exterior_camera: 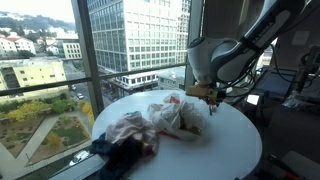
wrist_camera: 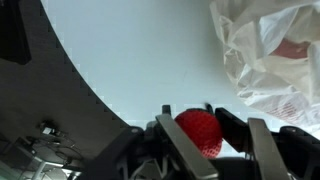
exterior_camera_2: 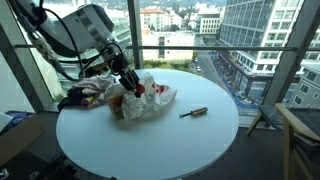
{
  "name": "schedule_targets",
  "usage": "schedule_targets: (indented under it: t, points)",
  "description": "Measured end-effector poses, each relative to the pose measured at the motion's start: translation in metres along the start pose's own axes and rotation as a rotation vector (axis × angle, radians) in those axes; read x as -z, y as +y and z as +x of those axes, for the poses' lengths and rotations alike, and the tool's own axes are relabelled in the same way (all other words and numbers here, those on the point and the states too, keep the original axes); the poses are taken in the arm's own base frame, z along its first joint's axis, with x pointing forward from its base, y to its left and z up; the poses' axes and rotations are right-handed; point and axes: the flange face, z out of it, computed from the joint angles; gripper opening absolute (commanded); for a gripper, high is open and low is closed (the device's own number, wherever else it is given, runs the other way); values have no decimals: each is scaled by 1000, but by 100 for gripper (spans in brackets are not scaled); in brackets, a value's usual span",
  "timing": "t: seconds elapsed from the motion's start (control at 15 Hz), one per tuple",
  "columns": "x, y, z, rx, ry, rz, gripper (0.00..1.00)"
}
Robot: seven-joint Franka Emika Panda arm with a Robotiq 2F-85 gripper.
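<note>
Jaws, nearest the wrist camera, are clamped on a red round object (wrist_camera: 199,131) at 6 o'clock in that view, over the white surface (wrist_camera: 130,60). Crumpled plastic bag (wrist_camera: 268,60) lies at 2 o'clock from it. In an exterior view, a screwdriver (exterior_camera_2: 193,112) lies at 3 o'clock from the bag, apart.

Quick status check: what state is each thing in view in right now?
gripper: closed on the red ball
red ball: held in the gripper
plastic bag: crumpled, lying on the table
screwdriver: lying flat, apart from the bag
clothes: bunched at the table edge
</note>
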Motion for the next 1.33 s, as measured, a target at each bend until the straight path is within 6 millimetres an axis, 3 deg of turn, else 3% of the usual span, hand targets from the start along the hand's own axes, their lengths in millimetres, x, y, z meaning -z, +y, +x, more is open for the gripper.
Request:
schedule_targets:
  t: [0.2,0.4,0.6,1.0,1.2,1.33]
  points:
    - [0,-3,-4,106,-96,73,23]
    - [-19,-8,-3,207,-220,107,23]
    - [-34,-14,-19,327,-342,115,23]
    - [-16,-34,-52,513,-436,147,23]
    - [-10,-41,-52,544,-434,153,23]
    - [-16,-48,-46,552,-438,157,23]
